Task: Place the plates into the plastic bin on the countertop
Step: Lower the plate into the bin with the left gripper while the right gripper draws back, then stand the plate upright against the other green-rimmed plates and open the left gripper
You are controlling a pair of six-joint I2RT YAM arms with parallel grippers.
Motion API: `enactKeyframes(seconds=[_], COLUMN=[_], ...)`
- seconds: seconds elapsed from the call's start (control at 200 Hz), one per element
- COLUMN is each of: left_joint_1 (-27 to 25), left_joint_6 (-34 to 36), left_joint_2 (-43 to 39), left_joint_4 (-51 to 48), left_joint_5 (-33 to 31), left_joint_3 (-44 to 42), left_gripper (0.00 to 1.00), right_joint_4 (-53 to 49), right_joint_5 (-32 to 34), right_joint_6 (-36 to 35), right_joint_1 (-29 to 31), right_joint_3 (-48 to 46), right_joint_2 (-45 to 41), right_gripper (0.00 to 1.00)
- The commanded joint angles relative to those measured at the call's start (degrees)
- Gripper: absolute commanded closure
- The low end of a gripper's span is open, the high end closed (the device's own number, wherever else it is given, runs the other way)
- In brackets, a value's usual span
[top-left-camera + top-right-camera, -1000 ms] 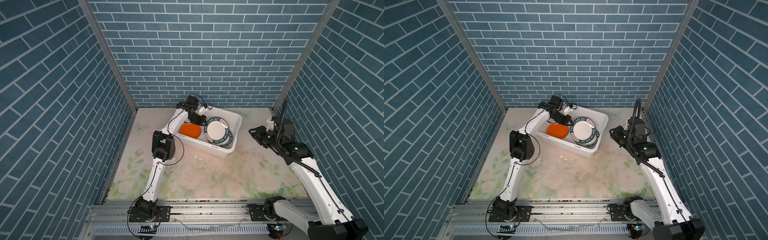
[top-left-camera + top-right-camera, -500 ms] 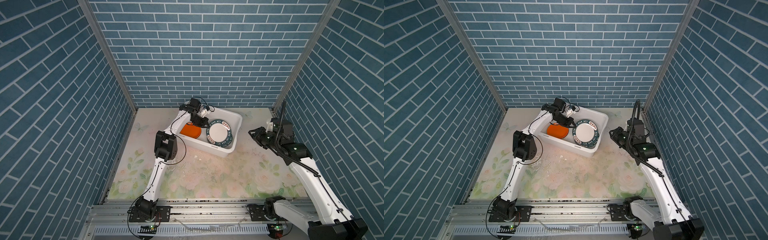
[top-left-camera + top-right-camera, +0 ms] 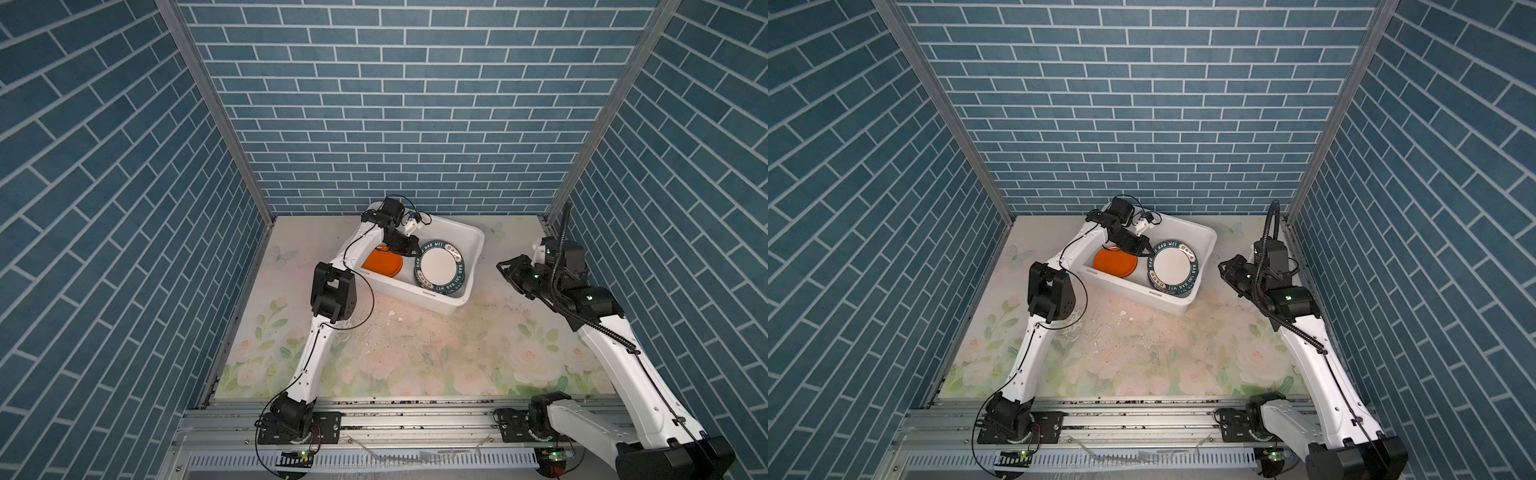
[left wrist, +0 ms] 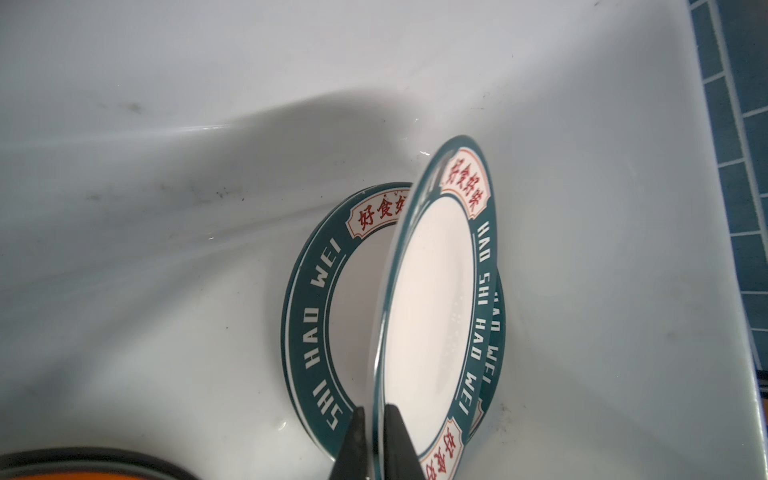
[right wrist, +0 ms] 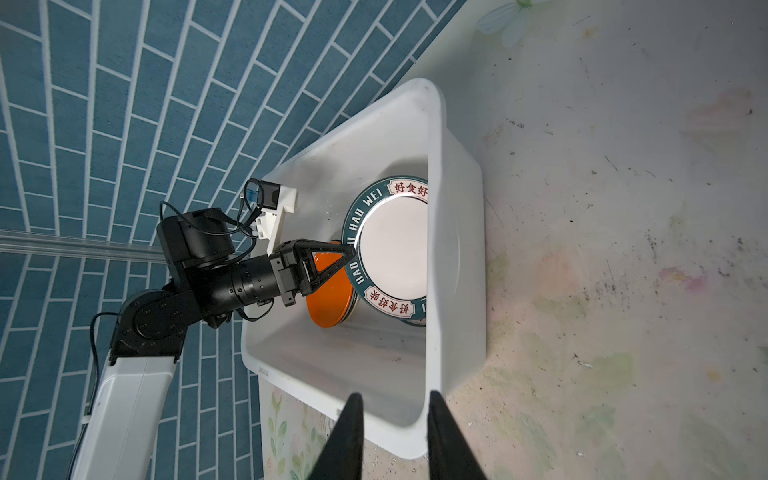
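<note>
My left gripper (image 4: 376, 419) is shut on the rim of a white plate with a dark-green lettered rim (image 4: 432, 299). It holds the plate tilted inside the white plastic bin (image 3: 478, 243). A second plate of the same kind (image 4: 309, 299) lies on the bin floor beneath it. An orange plate (image 3: 383, 264) lies in the bin's left half on a dark-rimmed one. In both top views the left gripper (image 3: 1147, 249) is over the bin's middle. My right gripper (image 3: 505, 268) hangs open and empty over the countertop (image 3: 415, 345), right of the bin.
The bin stands at the back of the countertop, near the blue brick wall (image 3: 395, 124). Small white chips and dark scuffs (image 3: 395, 320) lie in front of it. A grey metal rail (image 3: 395, 415) runs along the front edge.
The left gripper has shifted slightly right inside the bin and brought the green-rimmed plate lower over the one beneath. The right arm has stayed still.
</note>
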Motion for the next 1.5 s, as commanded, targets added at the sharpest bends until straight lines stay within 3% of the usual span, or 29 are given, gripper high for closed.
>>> enactKeyframes(seconds=[0.0, 1.49], left_joint_1=[-0.64, -1.42], left_joint_6=[0.11, 1.74], left_joint_2=[1.36, 2.94], left_joint_4=[0.30, -1.28], left_joint_5=[0.29, -2.17], left_joint_3=[1.27, -1.17], left_gripper=[0.87, 0.64], right_joint_4=[-0.31, -0.16], right_joint_5=[0.05, -0.48], right_joint_6=[1.94, 2.27], right_joint_1=[-0.39, -0.69], right_joint_3=[-0.78, -3.78], right_joint_2=[-1.05, -2.54], right_gripper=[0.73, 0.73])
